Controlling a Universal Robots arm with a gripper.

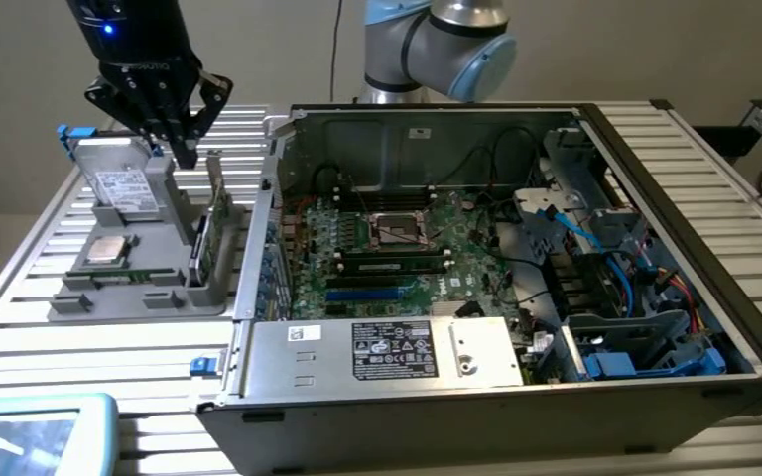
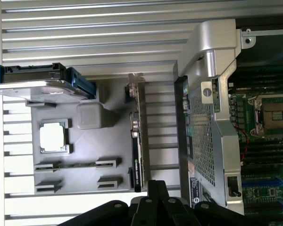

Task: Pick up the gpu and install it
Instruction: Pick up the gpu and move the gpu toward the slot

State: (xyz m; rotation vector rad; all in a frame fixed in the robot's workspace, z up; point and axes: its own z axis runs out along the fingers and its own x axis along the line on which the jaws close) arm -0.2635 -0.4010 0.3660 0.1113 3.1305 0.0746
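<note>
Early days for you: the thin black gpu card with the silvery bracket (image 2: pixel 137 150) stands on edge in the grey parts tray (image 1: pixel 143 297) on the desk. Your dark hand (image 1: pixel 180 147) hovers above that tray. It's clenched on nothing. Pickup and install are both left.

Probably a robotics lab — open computer case (image 1: pixel 487 436) on a slatted aluminium bench (image 1: pixel 90 347)

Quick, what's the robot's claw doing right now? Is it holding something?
Gripper: closed, holding nothing, hovering close to the gpu.
</note>
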